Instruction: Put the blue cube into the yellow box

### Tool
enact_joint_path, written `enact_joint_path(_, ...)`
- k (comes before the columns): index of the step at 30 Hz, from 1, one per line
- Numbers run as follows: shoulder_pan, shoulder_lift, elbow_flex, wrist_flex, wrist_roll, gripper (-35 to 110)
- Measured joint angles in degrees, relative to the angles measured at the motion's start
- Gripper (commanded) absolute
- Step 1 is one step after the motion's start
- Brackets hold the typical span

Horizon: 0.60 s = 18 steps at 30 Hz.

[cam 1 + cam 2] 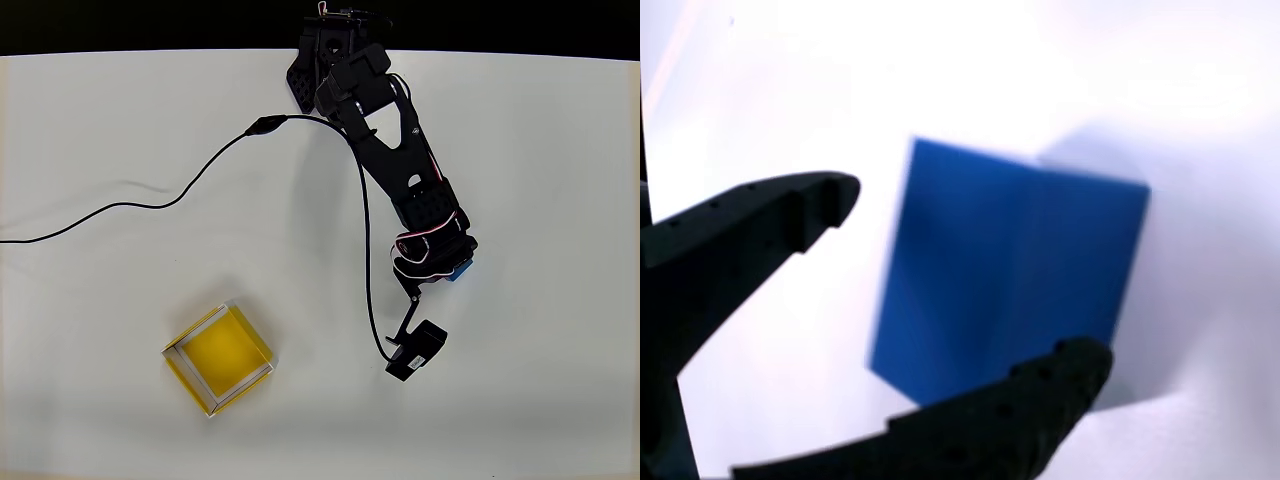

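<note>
Reaching over the blue cube (1010, 270) on the white tabletop (120, 140), the tool (965, 285) gapes wide, cube between its fingers; close squarely before lifting toward the yellow box (219, 358), well apart.

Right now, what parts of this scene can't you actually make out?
- Blue cube: in the overhead view the arm covers all but a sliver.
- Hand: in the wrist view its fingers are open around the cube, but blur hides whether they touch it.
- Cable: cut off by the overhead view's left edge.
- Yellow box: too small to judge depth.
</note>
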Motion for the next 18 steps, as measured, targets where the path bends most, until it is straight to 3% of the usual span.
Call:
enact_joint_path(9,-0.44,-0.97,3.08,-2.81,2.46,38)
enact_joint_path(18,-1.67,-2.99,6.24,-8.17,5.80,25)
